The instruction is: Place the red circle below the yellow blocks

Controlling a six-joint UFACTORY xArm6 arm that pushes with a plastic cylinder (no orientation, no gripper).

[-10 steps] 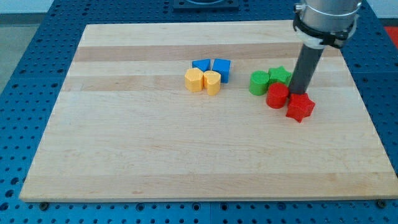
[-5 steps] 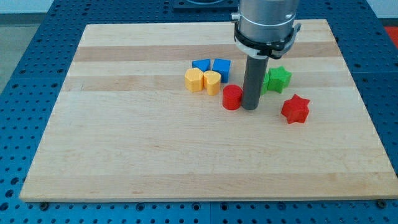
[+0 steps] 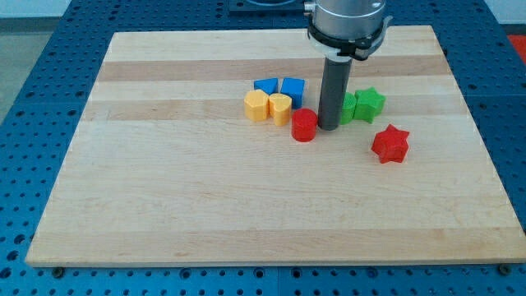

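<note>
The red circle [image 3: 304, 126] sits on the wooden board [image 3: 205, 205], just right of and slightly below the two yellow blocks: a yellow hexagon [image 3: 256, 106] and a yellow rounded block [image 3: 280, 108]. My tip [image 3: 329, 127] rests on the board right beside the red circle's right side, touching or nearly touching it. The rod partly hides a green block [image 3: 348, 108] behind it.
Two blue blocks [image 3: 265, 85] [image 3: 292, 88] sit just above the yellow ones. A green star [image 3: 370, 103] lies right of the rod. A red star [image 3: 389, 144] lies at the lower right of the group.
My tip pushed the red circle left from beside the red star to next to the yellow blocks. In the last half second the tip moved slightly up; the circle barely shifted.
</note>
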